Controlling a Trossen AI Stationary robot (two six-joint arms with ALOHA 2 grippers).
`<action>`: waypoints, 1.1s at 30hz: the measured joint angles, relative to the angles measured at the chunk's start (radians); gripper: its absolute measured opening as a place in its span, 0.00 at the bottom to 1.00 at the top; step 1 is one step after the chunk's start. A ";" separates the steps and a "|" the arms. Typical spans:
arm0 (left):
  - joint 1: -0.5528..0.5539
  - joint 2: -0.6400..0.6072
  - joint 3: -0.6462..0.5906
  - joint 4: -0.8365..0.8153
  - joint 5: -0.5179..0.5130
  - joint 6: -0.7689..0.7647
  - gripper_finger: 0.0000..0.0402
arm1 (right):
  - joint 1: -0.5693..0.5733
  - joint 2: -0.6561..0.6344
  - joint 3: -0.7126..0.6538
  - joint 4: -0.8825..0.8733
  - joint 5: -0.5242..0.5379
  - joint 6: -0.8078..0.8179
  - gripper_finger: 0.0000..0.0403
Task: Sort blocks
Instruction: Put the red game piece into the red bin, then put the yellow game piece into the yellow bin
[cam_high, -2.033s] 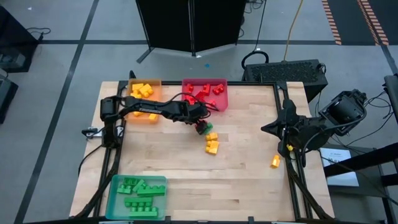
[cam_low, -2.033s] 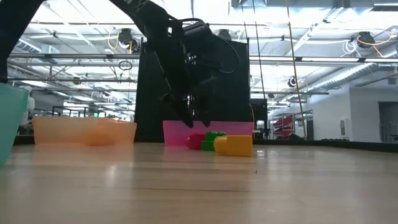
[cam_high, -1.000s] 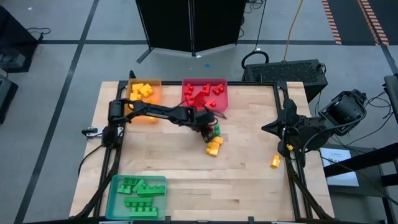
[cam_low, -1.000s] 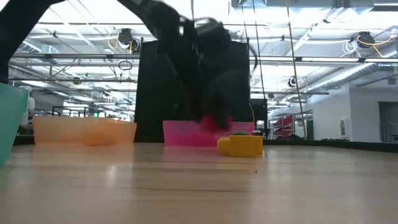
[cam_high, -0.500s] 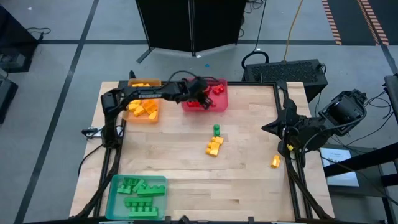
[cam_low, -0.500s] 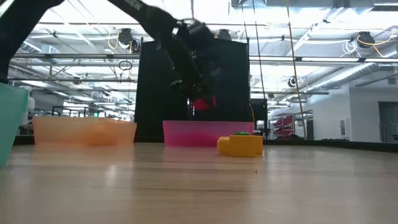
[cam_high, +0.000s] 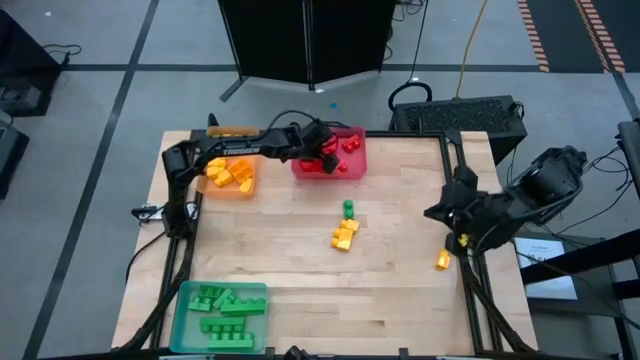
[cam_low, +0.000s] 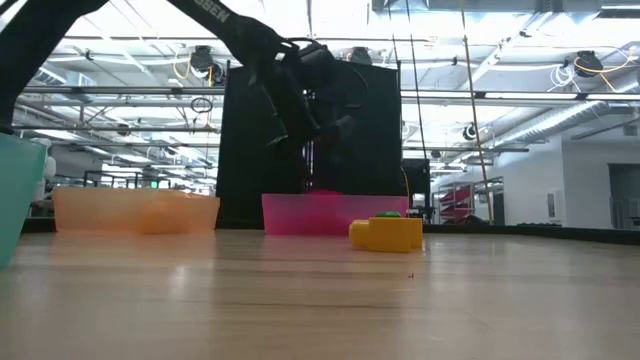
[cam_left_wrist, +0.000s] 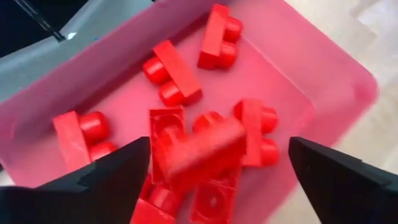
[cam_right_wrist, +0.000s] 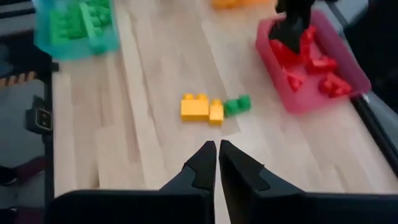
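My left hand (cam_high: 322, 152) has carried a red block (cam_left_wrist: 198, 149) up from the table (cam_high: 400, 290) to the red tray (cam_high: 358, 162) and now opens wide above it, so red lands with red. My right hand (cam_right_wrist: 217, 163) is on the move, shut, holding nothing, by the table's right edge.

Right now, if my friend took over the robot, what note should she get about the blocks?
Left gripper: open over the translucent red tray, a red studded plastic brick blurred between its fingers, apparently dropping in.
Right gripper: shut, empty, on the move near the table's right edge.
Done: red bricks in the red tray, yellow-orange ones in the translucent orange tray, green ones in the teal tray.
Left: a small green brick and yellow-orange bricks mid-table, one yellow-orange brick near the right arm.
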 joint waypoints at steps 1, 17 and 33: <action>-0.006 0.000 0.000 -0.005 0.000 0.000 0.97 | 0.000 0.010 -0.005 -0.004 0.000 0.020 0.05; -0.155 -0.008 0.323 -0.359 0.029 0.026 0.89 | -0.031 -0.004 -0.635 -0.002 -0.450 0.709 0.00; -0.249 -0.008 0.555 -0.725 -0.001 0.081 0.88 | 0.025 -0.027 -1.041 0.242 -0.704 1.159 0.00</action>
